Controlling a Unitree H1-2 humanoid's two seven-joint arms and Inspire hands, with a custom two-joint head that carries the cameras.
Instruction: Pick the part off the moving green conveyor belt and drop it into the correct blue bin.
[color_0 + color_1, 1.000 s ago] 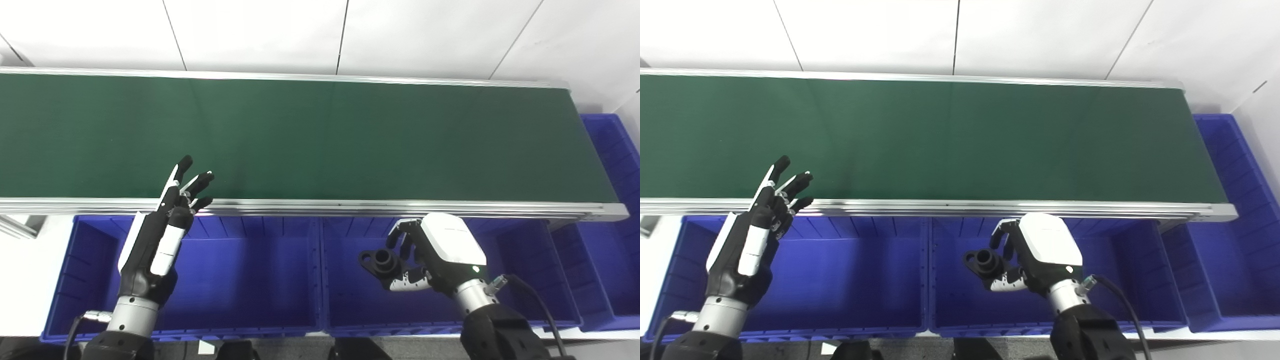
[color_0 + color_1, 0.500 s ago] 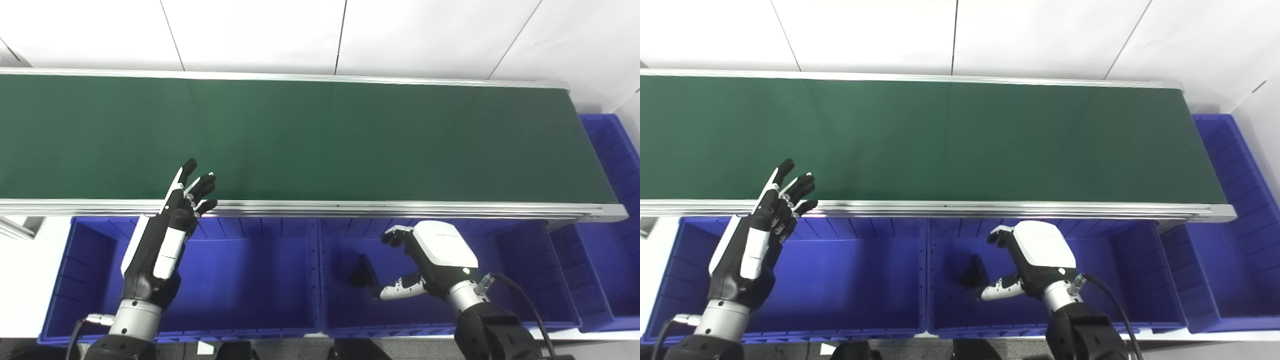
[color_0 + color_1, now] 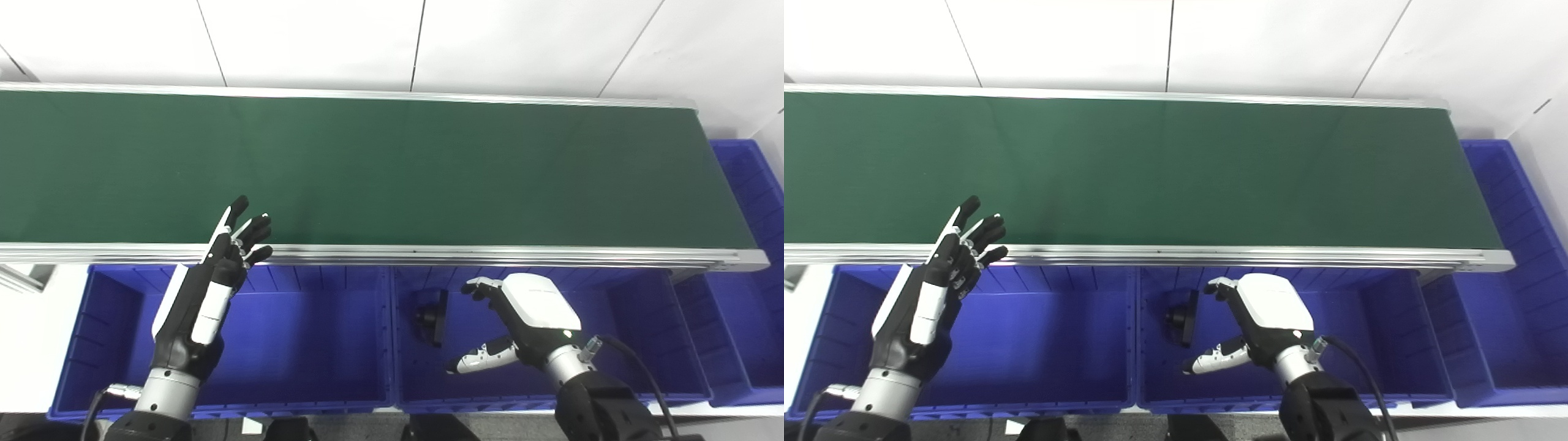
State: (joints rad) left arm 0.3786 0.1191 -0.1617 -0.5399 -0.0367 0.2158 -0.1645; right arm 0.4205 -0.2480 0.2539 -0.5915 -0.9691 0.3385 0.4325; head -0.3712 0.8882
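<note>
Resting part (image 3: pixel 431 316): lay in middle bin (image 3: pixel 637 373), released.
Right hand (image 3: pixel 520 321): spread, empty; could snag bin wall.
Left hand (image 3: pixel 205 294): spread, empty.

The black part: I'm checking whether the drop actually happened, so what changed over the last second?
The right hand let go of the black part: a second ago it held it above the middle blue bin; now its fingers are spread and the part lies on the bin floor to its left. The left hand stayed open over the left bin, drifting slightly. The green belt remains bare.
</note>
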